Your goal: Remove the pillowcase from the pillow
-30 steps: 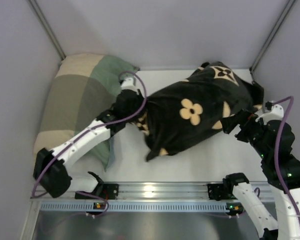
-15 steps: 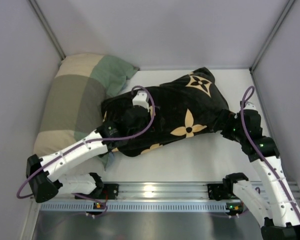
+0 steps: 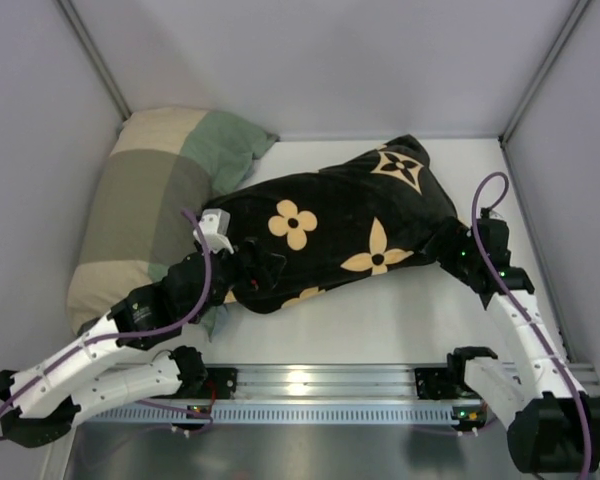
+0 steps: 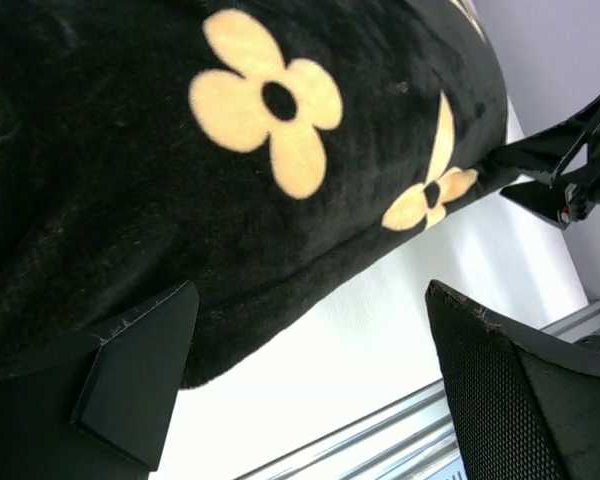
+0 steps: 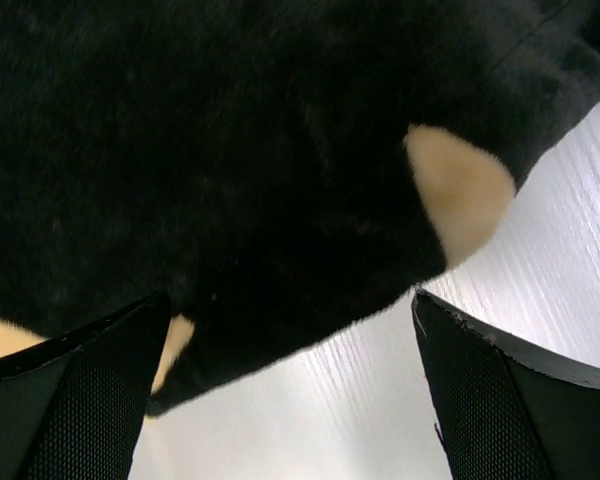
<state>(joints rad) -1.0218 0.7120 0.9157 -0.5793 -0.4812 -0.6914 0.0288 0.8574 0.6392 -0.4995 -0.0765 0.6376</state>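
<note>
**tabletop_tom:** ok, working from the front: past the rail, what are the arms up to?

**yam_fan:** Both empty-handed. The left gripper is at the near-left end of the pillowcase, fingers spread as wide as they go. The plush edge sits just beside one finger, with nothing between them. The right gripper is at the other end, also gaping. A corner of black fabric hangs just ahead of its fingers but isn't pinched.

**tabletop_tom:** why one at each end?

**yam_fan:** My guess is one pins an end while the other tugs the cover off. I can't see which end has the opening though.

**tabletop_tom:** and the pillow?

**yam_fan:** No white showing anywhere. The case looks plump, so I reckon it's still stuffed inside and basically nothing is done yet. It lies slantwise across the middle of the table, near-left to far-right. Its left end butts against the checked pillow, which is shoved into the far-left corner, probably just parked out of the way.
</note>
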